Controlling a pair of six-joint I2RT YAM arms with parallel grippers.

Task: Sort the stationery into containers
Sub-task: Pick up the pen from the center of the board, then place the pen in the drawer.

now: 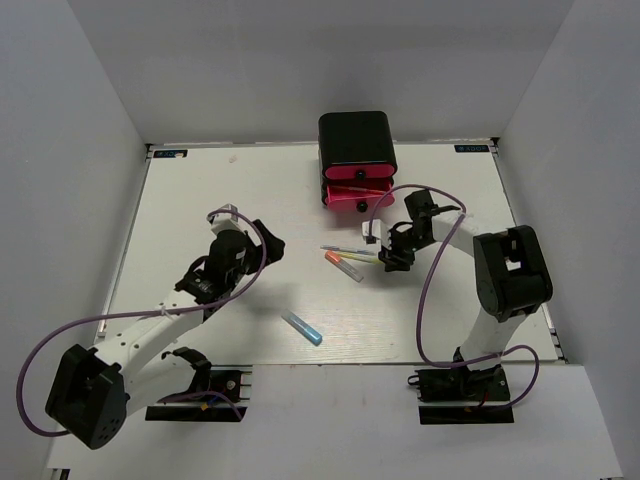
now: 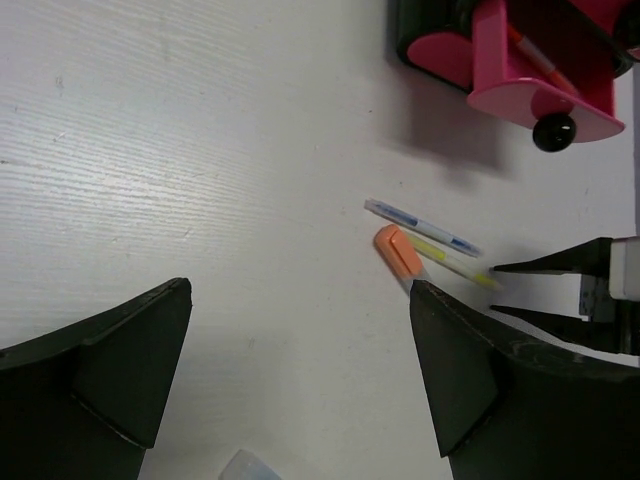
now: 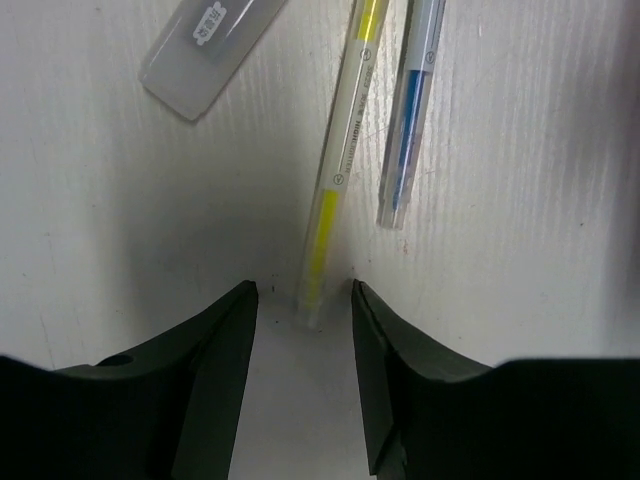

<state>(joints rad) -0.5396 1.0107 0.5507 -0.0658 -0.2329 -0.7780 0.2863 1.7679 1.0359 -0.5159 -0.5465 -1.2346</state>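
Observation:
The containers are pink drawers in a glossy black box [image 1: 357, 138] at the back; only the lower drawer stands pulled out, and it holds an orange pen [image 2: 537, 62]. A bluish pen [image 3: 410, 120], a yellow pen [image 3: 340, 160] and an orange-grey marker [image 2: 398, 250] lie together mid-table. My right gripper [image 3: 303, 300] is open, low on the table, its jaws either side of the yellow pen's end with a gap on each side. My left gripper [image 2: 300, 350] is wide open and holds nothing. A blue marker [image 1: 302, 327] lies alone near the front.
White walls close in the table [image 1: 200, 200] on three sides. The right arm's purple cable [image 1: 425, 290] loops over the table's right part. The left arm's cable [image 1: 262, 255] arcs by its wrist. The front edge runs just ahead of the arm bases.

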